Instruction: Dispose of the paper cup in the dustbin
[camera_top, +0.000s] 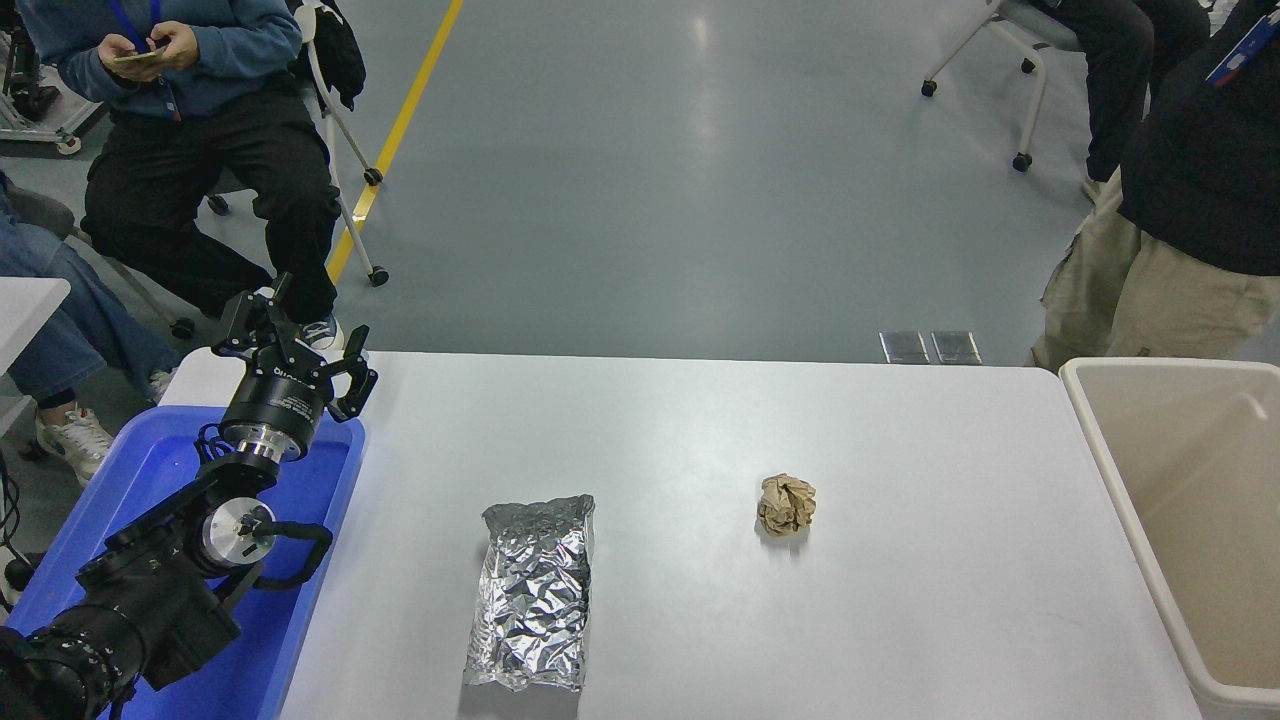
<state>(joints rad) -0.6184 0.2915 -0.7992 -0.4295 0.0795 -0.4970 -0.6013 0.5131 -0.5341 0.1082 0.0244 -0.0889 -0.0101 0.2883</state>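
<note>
Head view shows us no paper cup anywhere: not on the white counter (900, 620), not in our left pincer (290, 345), and not in the part of the dustbin (1120, 500) we can see. Our left pincer is parked over the far end of the blue plastic tray (160, 470), its black fingers spread and holding nothing. Our right pincer is out of view. To the right of the left pincer and nearer to us lies a foil pouch (535, 595), further right a crumpled brown paper ball (787, 503), and well beyond that the dustbin at the counter's right end. We judge the cup is either already dropped or hidden, so we should confirm this first. We must not mistake the paper ball for the cup.
</note>
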